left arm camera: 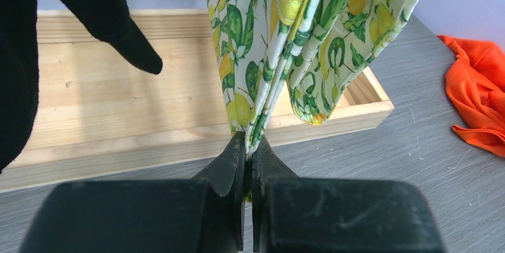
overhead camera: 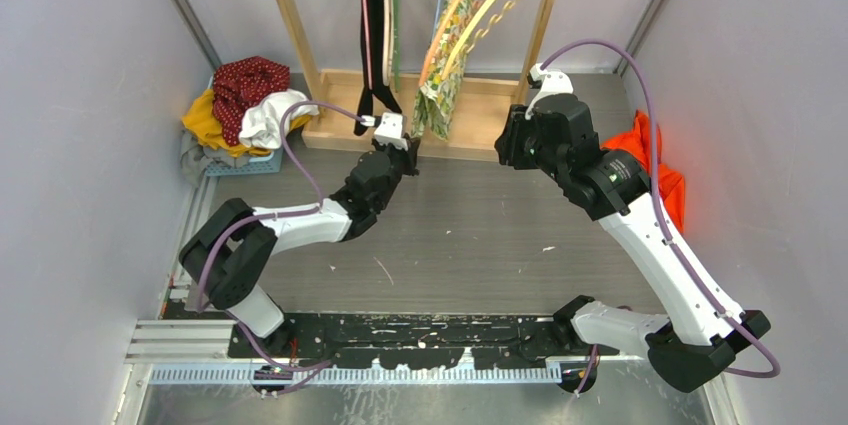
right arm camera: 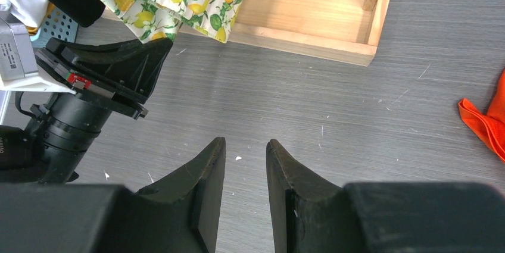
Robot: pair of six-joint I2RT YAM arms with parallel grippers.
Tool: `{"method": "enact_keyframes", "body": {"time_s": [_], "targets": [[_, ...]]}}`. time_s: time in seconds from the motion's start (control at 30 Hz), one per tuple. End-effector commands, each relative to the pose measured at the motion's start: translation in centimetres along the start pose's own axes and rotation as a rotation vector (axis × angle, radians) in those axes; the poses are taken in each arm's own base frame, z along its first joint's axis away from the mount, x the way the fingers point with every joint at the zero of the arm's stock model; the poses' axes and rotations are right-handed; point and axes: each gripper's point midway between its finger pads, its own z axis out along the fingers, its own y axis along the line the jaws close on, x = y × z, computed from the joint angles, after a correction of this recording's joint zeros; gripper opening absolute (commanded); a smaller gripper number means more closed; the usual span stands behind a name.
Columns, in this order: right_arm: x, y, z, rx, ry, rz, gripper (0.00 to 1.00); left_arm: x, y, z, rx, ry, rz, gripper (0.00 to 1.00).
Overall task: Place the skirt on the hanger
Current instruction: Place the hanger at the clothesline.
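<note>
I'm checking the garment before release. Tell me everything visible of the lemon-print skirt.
The skirt is thin cloth, white with yellow lemons and green leaves. It hangs in vertical folds over the wooden base, its hem near the base's front rim. The left gripper is shut on a low fold. How its top is attached cannot be seen.

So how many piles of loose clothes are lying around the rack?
2: a mixed pile in the blue basket at the far left, and an orange garment at the far right, partly hidden behind the right arm.
</note>
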Motion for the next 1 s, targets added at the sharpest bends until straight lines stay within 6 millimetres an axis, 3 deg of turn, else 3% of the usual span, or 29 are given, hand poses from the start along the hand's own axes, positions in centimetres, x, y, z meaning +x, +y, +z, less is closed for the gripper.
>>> {"method": "enact_keyframes", "body": {"time_s": [0.0, 0.17, 0.27, 0.4, 0.47, 0.53, 0.67, 0.7, 0.87, 0.97], "targets": [[-1.6, 0.5, -0.6, -0.024, -0.051, 0.019, 0.37, 2.2, 0.9, -0.1, -0.038, 0.043, 0.000, 0.00], [-1.7, 0.5, -0.8, -0.023, -0.054, 0.018, 0.37, 2.2, 0.8, -0.3, -0.035, 0.080, 0.008, 0.03], [-1.8, 0.4, -1.0, -0.022, -0.062, 0.020, 0.38, 0.8, 0.8, -1.2, -0.042, 0.125, 0.014, 0.15], [-1.9, 0.4, -1.3, -0.025, -0.067, 0.021, 0.45, -2.2, 0.7, -3.6, -0.065, 0.215, 0.001, 0.30], [-1.9, 0.5, -1.3, -0.031, -0.064, 0.023, 0.46, -2.9, 0.8, -5.5, -0.085, 0.269, 0.000, 0.34], [-1.7, 0.6, -1.3, -0.038, -0.056, 0.024, 0.49, -3.5, 1.3, -7.6, -0.105, 0.317, -0.013, 0.45], [-0.6, 0.8, -0.7, -0.055, -0.028, 0.029, 0.52, -3.8, 3.4, -12.0, -0.188, 0.404, -0.063, 0.83], [-0.1, 1.0, -0.4, -0.062, -0.014, 0.031, 0.54, -3.6, 4.0, -12.9, -0.218, 0.429, -0.078, 0.88], [2.3, 1.4, 1.1, -0.082, 0.065, 0.039, 0.70, -2.0, 6.9, -15.6, -0.335, 0.529, -0.095, 0.99], [3.2, 1.6, 1.4, -0.096, 0.093, 0.046, 0.74, -0.7, 9.9, -16.2, -0.418, 0.568, -0.134, 0.99]]}}
